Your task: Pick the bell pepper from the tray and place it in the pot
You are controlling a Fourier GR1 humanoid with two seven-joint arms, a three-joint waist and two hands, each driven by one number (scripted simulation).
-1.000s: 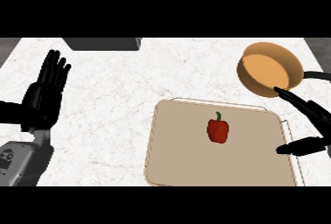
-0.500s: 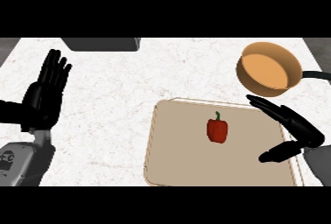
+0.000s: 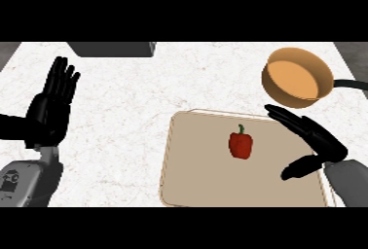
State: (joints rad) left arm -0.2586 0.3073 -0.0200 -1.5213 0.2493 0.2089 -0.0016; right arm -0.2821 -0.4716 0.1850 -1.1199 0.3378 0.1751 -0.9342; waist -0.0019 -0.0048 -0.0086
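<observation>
A red bell pepper (image 3: pixel 241 145) with a dark stem lies near the middle of the beige tray (image 3: pixel 201 180). An orange pot (image 3: pixel 296 78) with a black handle sits beyond the tray's far right corner. My right hand (image 3: pixel 316 141) hovers over the tray's right side, open, fingers straight and pointing up-left, thumb spread toward me. It is a short way right of the pepper and does not touch it. My left hand (image 3: pixel 50 109) rests open at the left edge, fingers up.
A dark grey block (image 3: pixel 111 48) sits at the counter's far edge, left of centre. White speckled counter (image 3: pixel 137 97) stretches between my left hand and the tray. The pot's handle (image 3: pixel 352 84) runs off the right edge.
My right hand has moved left across the tray toward the pepper, still open. Pepper, tray, pot and left hand have not moved.
</observation>
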